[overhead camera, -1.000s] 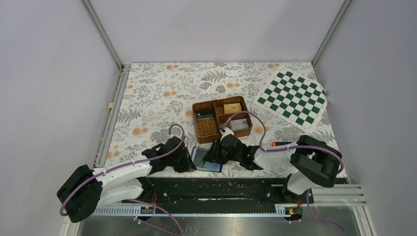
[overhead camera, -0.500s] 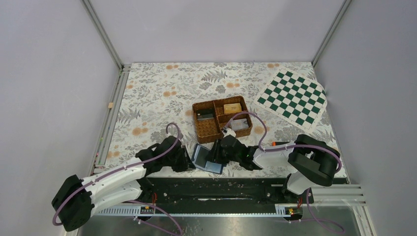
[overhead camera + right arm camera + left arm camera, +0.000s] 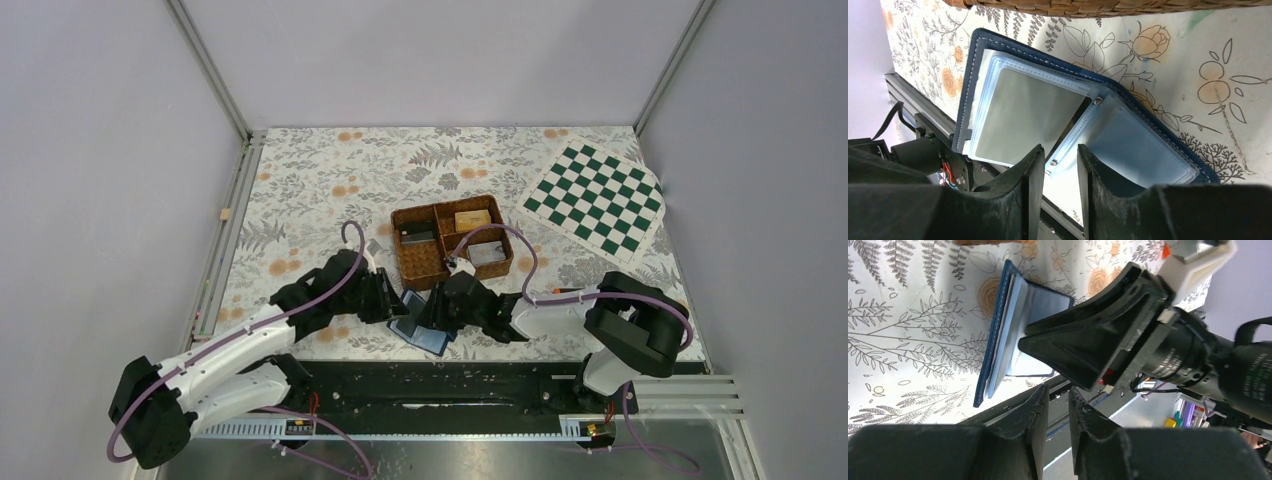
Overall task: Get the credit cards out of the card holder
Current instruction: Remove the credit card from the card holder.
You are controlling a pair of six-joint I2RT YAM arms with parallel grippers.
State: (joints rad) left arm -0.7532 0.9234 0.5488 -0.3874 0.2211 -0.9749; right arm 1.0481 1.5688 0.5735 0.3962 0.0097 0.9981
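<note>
The card holder [image 3: 1158, 150] lay open on the floral desk [image 3: 1248, 125], straight ahead of the right jaws and ahead of the left ones, with the wicker tray [image 3: 1098, 6] just beyond it. The right jaws stood a little parted, straddling the lifted edge of a clear sleeve [image 3: 1073, 145]. They were not clamped on it that I could see, and were likely fanning the leaves to expose a card. The left jaws showed a narrow slit with nothing in it, hovering short of the tilted-up navy cover, probably placed to brace it. The shell was stitched navy, the pockets glossy pale-blue plastic, with a small metal stud [image 3: 1097, 101]. A flat silver-grey card [image 3: 1023, 115] sat behind one pocket, not yet out.
</note>
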